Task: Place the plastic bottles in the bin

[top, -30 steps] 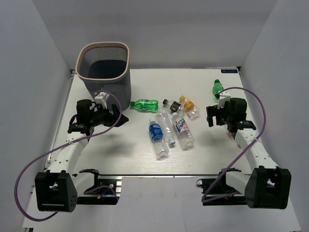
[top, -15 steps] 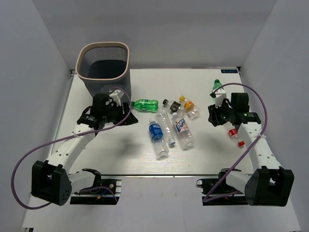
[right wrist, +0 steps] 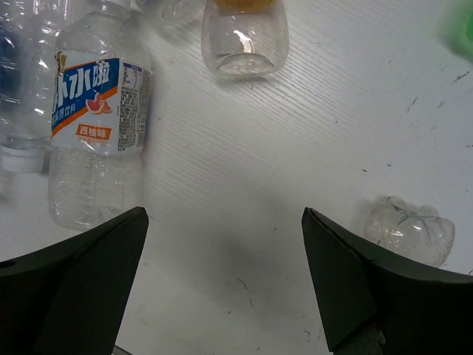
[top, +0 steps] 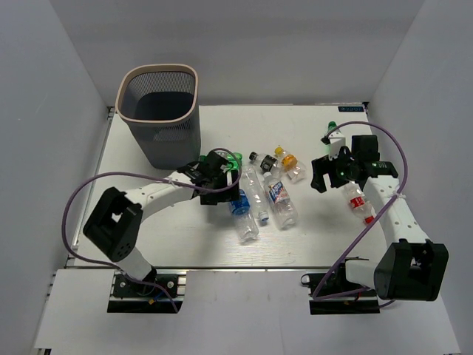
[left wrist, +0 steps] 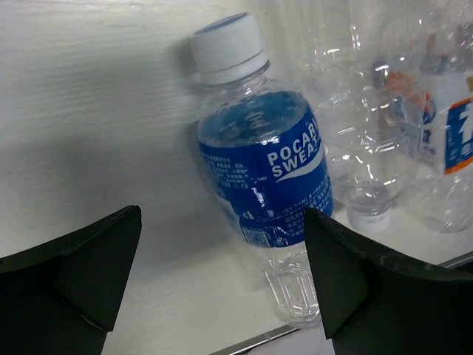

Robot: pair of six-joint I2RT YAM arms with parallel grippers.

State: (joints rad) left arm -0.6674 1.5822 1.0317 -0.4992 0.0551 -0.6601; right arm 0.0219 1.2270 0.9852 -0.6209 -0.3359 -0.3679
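White desk, boxed by grey walls, is carrying the whole job, and none of it is showing as done. The bin is standing at the far left corner. No bottle is showing inside it, though its floor is lying in shadow. The bottles are lying on their sides in a cluster about the desk's middle, with a red-capped bottle lying apart toward the right edge. At least seven are waiting to be moved.

The left fingers are standing wide and holding nothing, flanking a blue-labelled bottle without touching it. By my judgement a grasp is being lined up. The right fingers are likewise spreading wide and empty above bare desk.

Only the top view is showing the bin and the full count. The left wrist view alone is giving the white cap and label text. The right wrist view is showing an orange-and-blue-labelled bottle close up.
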